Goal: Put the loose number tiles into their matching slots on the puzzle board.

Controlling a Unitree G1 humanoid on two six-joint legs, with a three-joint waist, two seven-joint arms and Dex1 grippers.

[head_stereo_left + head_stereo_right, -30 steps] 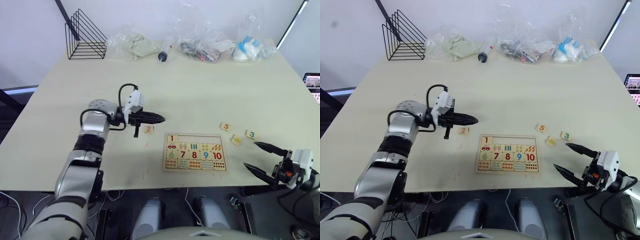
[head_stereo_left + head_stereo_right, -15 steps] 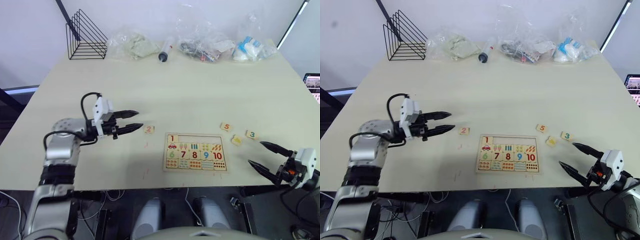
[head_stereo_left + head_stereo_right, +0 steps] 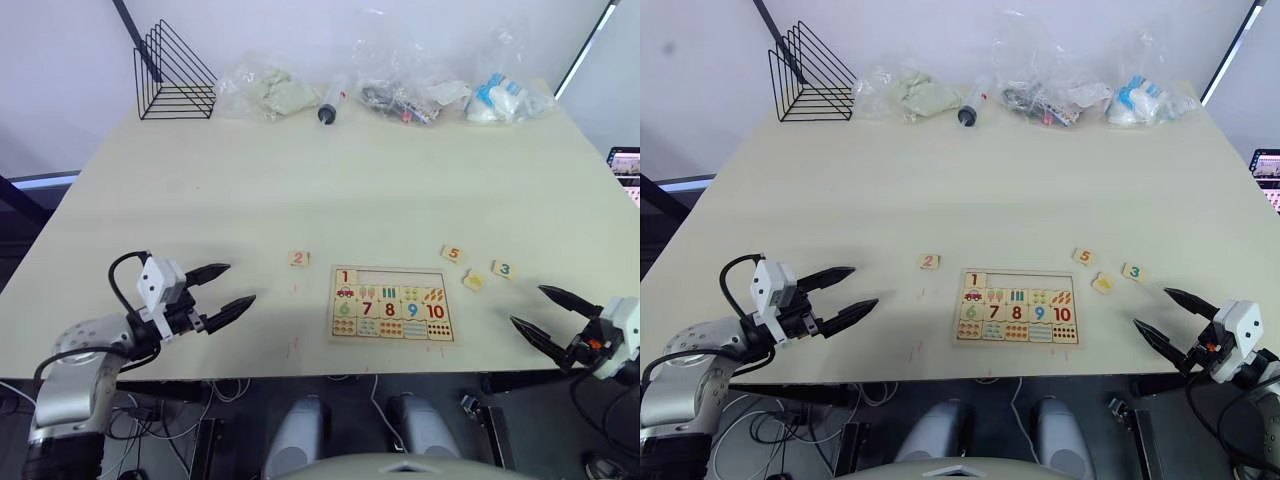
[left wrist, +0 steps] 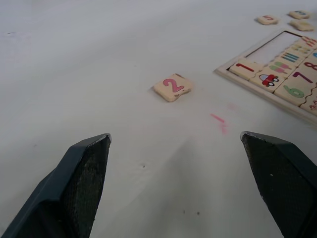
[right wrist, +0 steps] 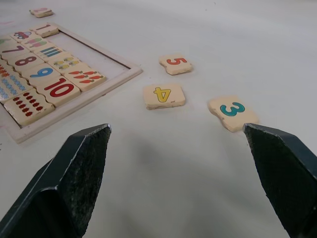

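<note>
Board [image 3: 390,304] near the tabletop's front edge holds tile 1 [image 3: 345,277]; tiles 2 [image 3: 298,258], 3 [image 3: 503,268], 4 [image 5: 164,94], 5 [image 3: 452,253] lie loose. Left gripper [image 3: 230,290] and right gripper [image 3: 543,313] both spread, empty.

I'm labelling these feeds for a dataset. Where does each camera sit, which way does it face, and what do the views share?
Left and right eye views: head stereo pair, looking down over the pale table; both arms show, left gripper and right gripper, jaws open.
Left wrist view: along its own black fingers toward the small wooden tile printed with a red 2.
Right wrist view: along its own fingers toward the tiles printed 3, 4 and 5.
Shared: every view shows the flat light-wood puzzle board.
</note>
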